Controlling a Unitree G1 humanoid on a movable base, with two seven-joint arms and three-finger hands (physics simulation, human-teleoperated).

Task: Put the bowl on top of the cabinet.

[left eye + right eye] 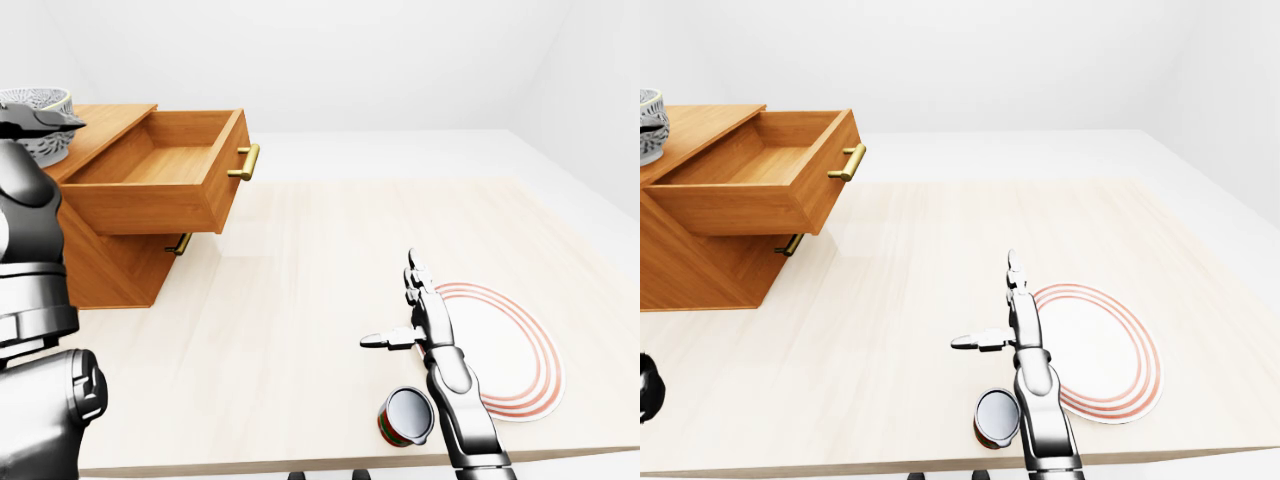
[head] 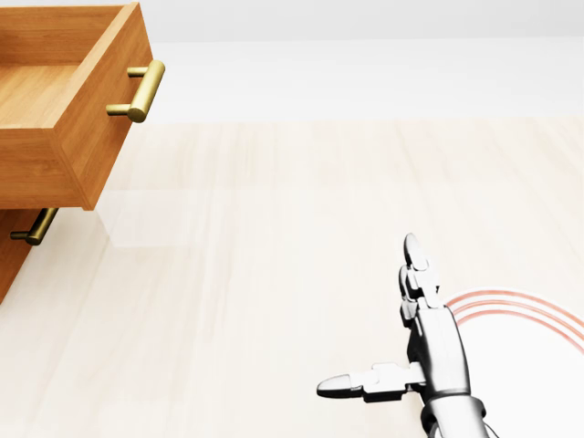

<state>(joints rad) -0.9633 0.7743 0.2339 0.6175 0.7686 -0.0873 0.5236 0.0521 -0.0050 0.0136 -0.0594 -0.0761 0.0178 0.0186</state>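
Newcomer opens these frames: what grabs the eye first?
The pulled-out drawer of the wooden cabinet, upper left in the left-eye view, with a patterned bowl at its top. Next, the right robot hand, fingers spread, over the table beside a red-ringed plate, a can lying below it.
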